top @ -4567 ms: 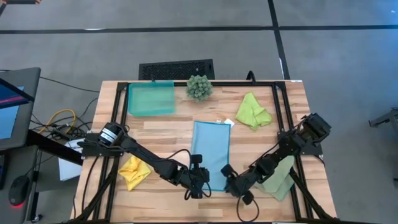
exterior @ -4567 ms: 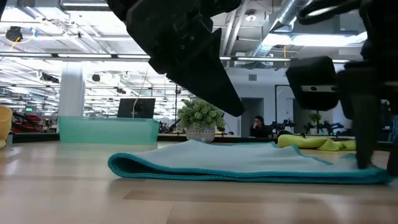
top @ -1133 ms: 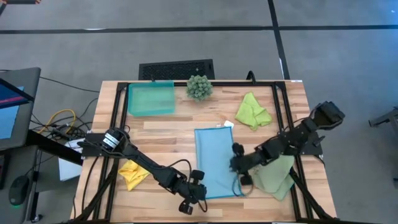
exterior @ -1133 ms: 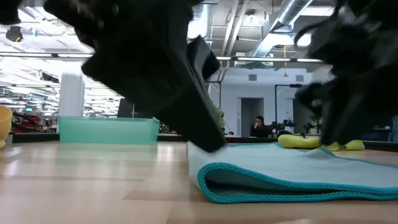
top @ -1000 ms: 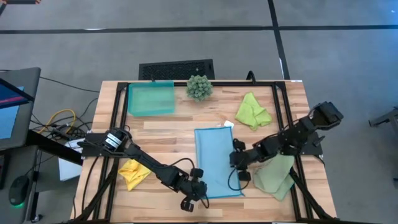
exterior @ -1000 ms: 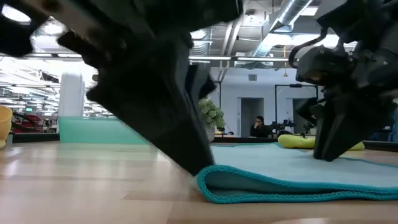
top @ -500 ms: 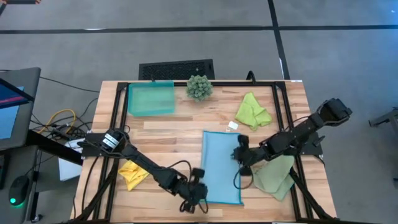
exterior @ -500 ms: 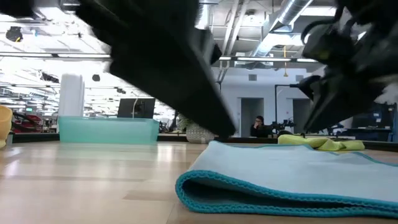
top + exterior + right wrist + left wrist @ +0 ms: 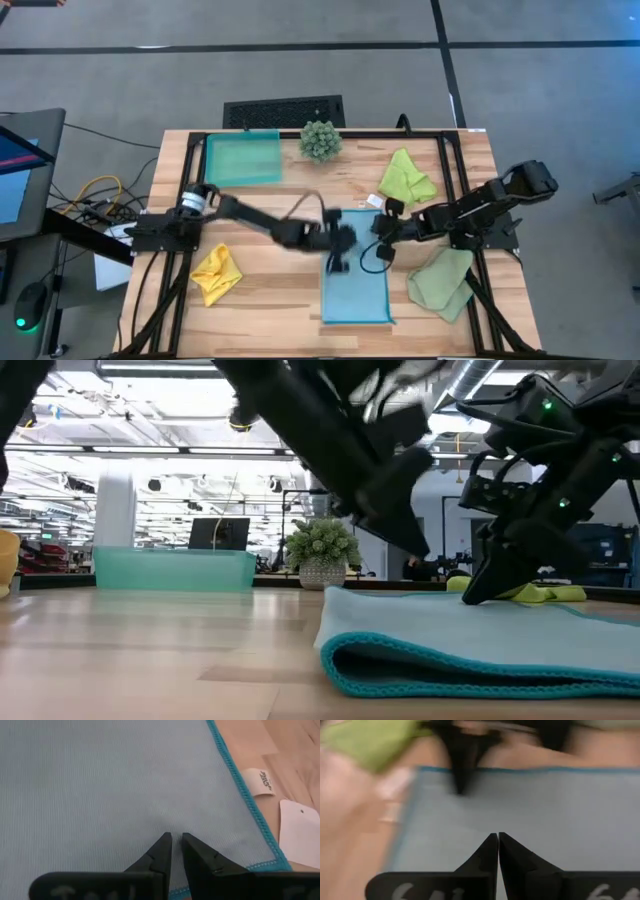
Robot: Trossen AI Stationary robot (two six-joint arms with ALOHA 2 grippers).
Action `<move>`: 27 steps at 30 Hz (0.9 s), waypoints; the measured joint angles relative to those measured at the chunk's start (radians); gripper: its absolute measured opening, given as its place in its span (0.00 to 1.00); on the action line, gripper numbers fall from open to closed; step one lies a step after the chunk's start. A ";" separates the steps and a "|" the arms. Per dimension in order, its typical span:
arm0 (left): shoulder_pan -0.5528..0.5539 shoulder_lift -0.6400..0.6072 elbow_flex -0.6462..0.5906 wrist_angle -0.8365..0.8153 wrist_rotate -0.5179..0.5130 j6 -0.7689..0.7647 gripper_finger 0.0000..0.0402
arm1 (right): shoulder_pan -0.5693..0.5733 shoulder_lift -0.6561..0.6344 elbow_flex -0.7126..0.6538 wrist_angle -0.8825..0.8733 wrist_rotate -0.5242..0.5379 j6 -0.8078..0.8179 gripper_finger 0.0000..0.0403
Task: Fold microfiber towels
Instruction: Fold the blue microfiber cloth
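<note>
Blue towel lies folded in half, a long strip mid-worktop, loop edge toward the left; both grippers sit over its far end, prob. to pinch corners for the next fold; left gripper fingers pressed together, holding nothing; right gripper fingers narrow, a slit apart, tips just above the cloth near its hem, nothing caught yet.

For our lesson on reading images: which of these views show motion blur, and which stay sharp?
High view: the left arm's gripper smears over the blue towel. Left wrist view: whole picture streaked, lime green towel soft. Right wrist view: towel weave and white label crisp. Low view: towel fold sharp, arms overhead blurred.
</note>
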 joint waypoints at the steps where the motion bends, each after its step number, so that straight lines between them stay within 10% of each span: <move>1: 0.033 0.000 0.000 0.007 -0.001 -0.002 0.02 | 0.009 0.000 -0.001 0.009 0.002 -0.005 0.17; 8: 0.166 0.000 0.000 -0.097 0.031 -0.092 0.02 | 0.073 -0.007 -0.003 0.031 -0.016 -0.046 0.17; 27: 0.095 -0.002 -0.045 -0.192 -0.026 -0.203 0.02 | 0.085 -0.002 -0.006 0.101 -0.013 -0.069 0.17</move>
